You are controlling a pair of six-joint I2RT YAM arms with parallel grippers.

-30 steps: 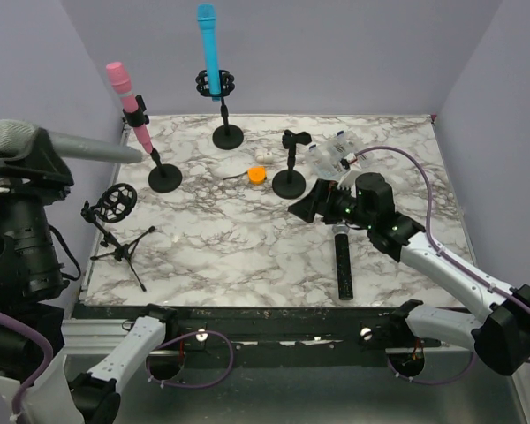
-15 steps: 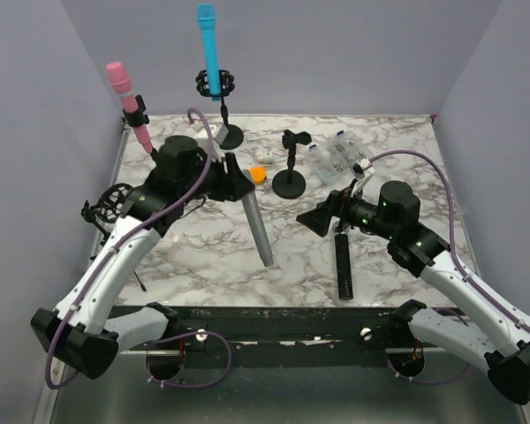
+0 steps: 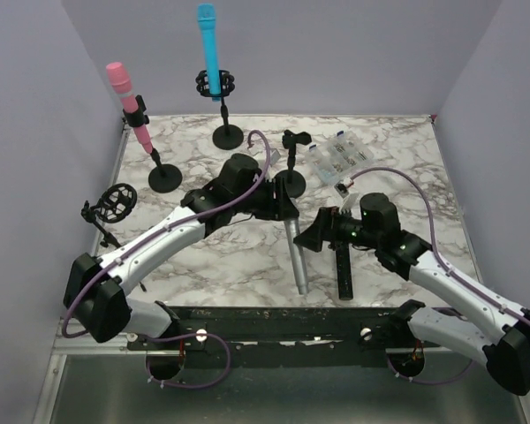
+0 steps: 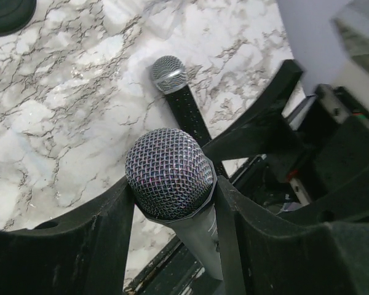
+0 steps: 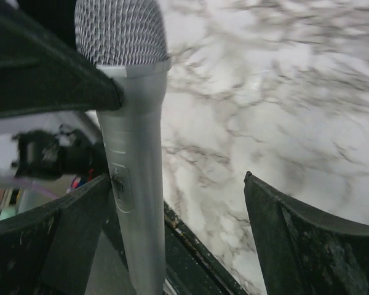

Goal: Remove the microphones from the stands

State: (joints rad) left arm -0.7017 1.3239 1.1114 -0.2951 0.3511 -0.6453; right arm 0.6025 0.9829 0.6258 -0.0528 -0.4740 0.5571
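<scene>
My left gripper (image 3: 283, 215) is shut on a grey microphone (image 3: 295, 259), which hangs head-up with its tail near the table's front edge. In the left wrist view its mesh head (image 4: 169, 173) sits between my fingers (image 4: 114, 233). My right gripper (image 3: 307, 237) is open just right of it. In the right wrist view the grey microphone (image 5: 132, 141) stands between the open jaws, close to the left finger (image 5: 67, 239). A black microphone (image 3: 343, 265) lies on the table (image 3: 406, 177). It also shows in the left wrist view (image 4: 178, 98). A pink microphone (image 3: 134, 113) and a blue microphone (image 3: 210, 51) stand in stands.
An empty clip stand (image 3: 291, 163) is behind my left gripper. An empty shock-mount tripod (image 3: 115, 208) stands at the left edge. A clear plastic box (image 3: 336, 159) lies at the back right. Purple walls enclose the table.
My left arm has swung right with the grey microphone, from high at the far left to beside the right gripper. My right gripper has shifted slightly toward the table's front edge.
</scene>
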